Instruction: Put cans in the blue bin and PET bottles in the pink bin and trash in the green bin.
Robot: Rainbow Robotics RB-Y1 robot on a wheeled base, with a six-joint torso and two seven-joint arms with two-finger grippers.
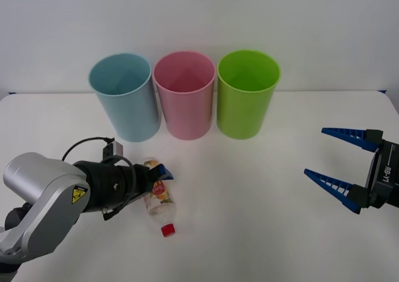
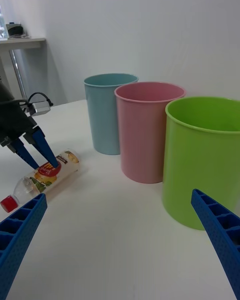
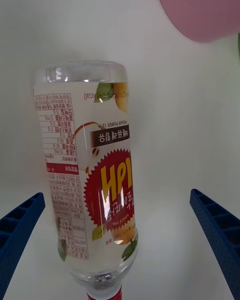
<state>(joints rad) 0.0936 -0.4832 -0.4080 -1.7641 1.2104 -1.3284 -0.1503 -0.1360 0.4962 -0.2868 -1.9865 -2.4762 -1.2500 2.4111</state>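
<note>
Bottle (image 1: 159, 202) lies on its side on the table (image 1: 249, 219), red cap toward the robot, in front of the blue bin (image 1: 123, 95) and pink bin (image 1: 184, 93). Green bin (image 1: 247, 92) stands at the row's right end. Left gripper (image 1: 161, 175): 2 fingers spread wide, straddling the bottle, no grip. Right gripper (image 1: 330, 157): wide open, empty, well apart at right.

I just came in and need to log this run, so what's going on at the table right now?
The robot is sorting recyclables. Its left pincer is open, straddling a PET bottle that lies on its side on the white table, red cap toward the robot. It isn't gripped or lifted yet. Behind it stand the blue bin, the pink bin and the green bin in a row. The right pincer waits open off to the right.
</note>
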